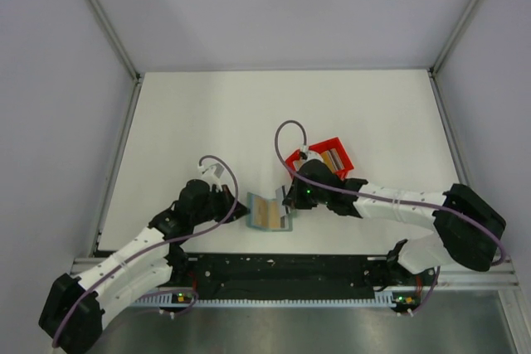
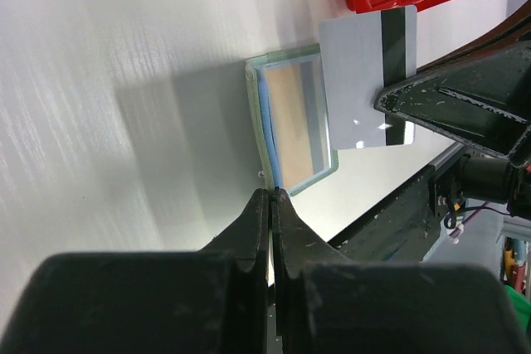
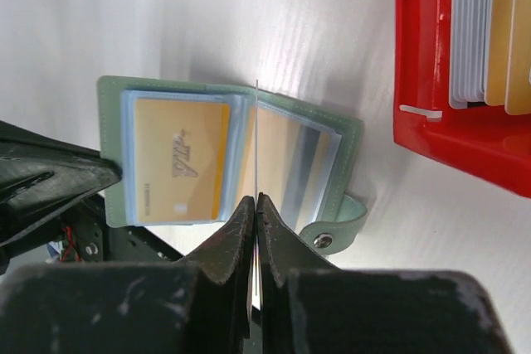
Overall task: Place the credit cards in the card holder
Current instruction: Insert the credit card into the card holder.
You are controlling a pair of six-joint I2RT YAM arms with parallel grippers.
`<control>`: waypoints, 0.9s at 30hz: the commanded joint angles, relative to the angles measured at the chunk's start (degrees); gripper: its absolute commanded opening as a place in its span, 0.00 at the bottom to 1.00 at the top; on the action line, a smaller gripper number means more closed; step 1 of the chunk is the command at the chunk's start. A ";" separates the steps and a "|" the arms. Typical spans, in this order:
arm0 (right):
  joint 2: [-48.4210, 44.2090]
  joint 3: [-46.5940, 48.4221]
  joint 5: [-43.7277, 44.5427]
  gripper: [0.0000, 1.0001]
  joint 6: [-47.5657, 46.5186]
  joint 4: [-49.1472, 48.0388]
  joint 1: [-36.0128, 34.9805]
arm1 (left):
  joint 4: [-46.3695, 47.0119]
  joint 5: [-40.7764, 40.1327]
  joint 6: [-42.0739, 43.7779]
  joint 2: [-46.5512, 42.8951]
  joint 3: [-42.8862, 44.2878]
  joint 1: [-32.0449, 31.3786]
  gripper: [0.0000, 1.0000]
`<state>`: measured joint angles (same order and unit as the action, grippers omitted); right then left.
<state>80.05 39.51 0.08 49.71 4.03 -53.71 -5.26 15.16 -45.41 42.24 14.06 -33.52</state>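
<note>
From above, the card holder (image 1: 270,211) is seen lying open by the near edge of the table (image 1: 191,122), about midway along it, with the red bin (image 1: 319,157) just beyond. In the left wrist view, the left gripper (image 2: 271,196) is clenched at the holder's corner; whether the cover is pinched cannot be told. In the right wrist view, the right gripper (image 3: 255,203) is clamped on a whitish card (image 3: 257,138), held edge-on over the holder's fold. Insertion is judged in hand; next, the card's edge must be lined up with a free pocket and slid in.
</note>
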 commanded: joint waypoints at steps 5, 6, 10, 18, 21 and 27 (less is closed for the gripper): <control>-1.04 4.96 11.68 0.00 9.42 -3.50 -8.24 | 1.48 0.31 -2.93 -1.55 1.93 -0.23 0.00; -0.95 5.58 14.31 0.00 10.65 -3.51 -9.64 | 1.48 0.05 -3.37 -1.55 1.84 -0.23 0.00; -0.34 8.30 23.45 0.00 12.86 -3.59 -14.74 | 1.39 -0.39 -4.51 -1.98 1.23 -0.32 0.00; 3.00 11.47 27.43 0.00 13.66 -1.13 -16.33 | 1.13 -0.57 -5.48 -3.04 1.23 -0.32 0.00; 3.62 11.99 27.87 0.00 13.48 -0.70 -16.42 | 0.69 -0.83 -5.39 -3.13 1.14 -0.32 0.00; 4.59 12.61 27.52 0.00 12.96 -0.95 -16.69 | 0.77 -1.01 -5.22 -3.13 1.05 -0.32 0.00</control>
<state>84.12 48.88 25.87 62.67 4.08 -69.30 -6.15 14.90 -50.54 39.88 14.09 -33.74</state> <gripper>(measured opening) 0.005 0.012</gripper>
